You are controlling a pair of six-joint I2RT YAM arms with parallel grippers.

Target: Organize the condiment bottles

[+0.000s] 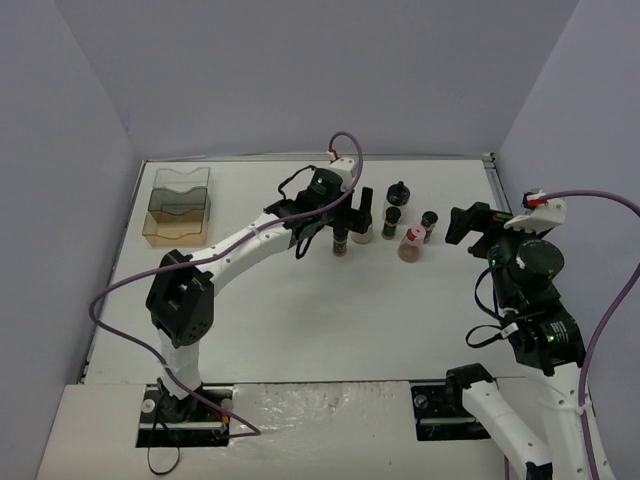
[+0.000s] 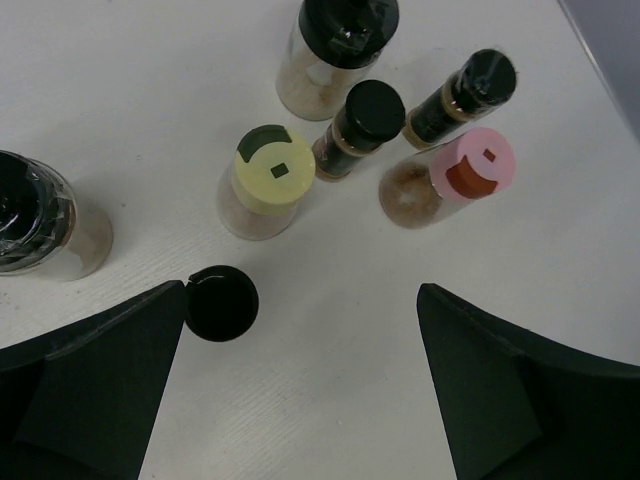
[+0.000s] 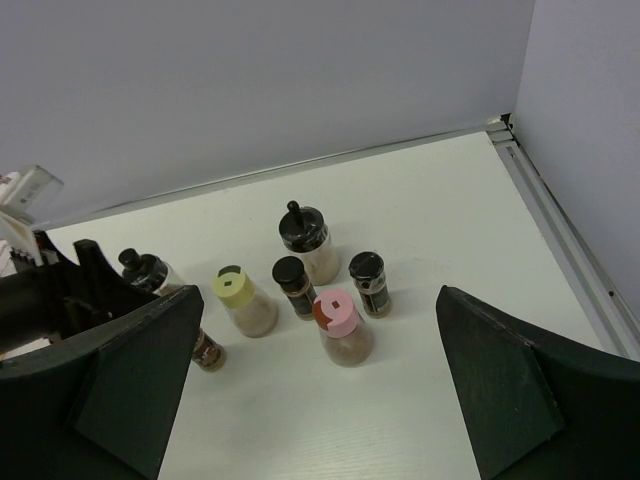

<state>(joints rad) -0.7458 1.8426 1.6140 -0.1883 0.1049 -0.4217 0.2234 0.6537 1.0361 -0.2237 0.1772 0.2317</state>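
Observation:
Several spice jars stand in a cluster at the table's back middle. In the left wrist view I see a yellow-capped jar [image 2: 268,175], a pink-capped jar [image 2: 465,170], two black-capped jars [image 2: 365,120] [image 2: 470,90], a knob-topped jar [image 2: 340,40], another large jar [image 2: 35,225] at the left, and a small black-capped jar [image 2: 222,303] right beside my left finger. My left gripper [image 2: 300,390] [image 1: 345,215] hovers over the cluster, open and empty. My right gripper [image 3: 315,400] [image 1: 465,225] is open and empty, right of the pink-capped jar [image 3: 338,320] [image 1: 412,240].
A wooden-and-clear compartment rack [image 1: 180,205] stands at the table's back left. The table's right edge rail [image 3: 560,240] and the grey walls lie near the right arm. The left arm reaches diagonally across the table's middle.

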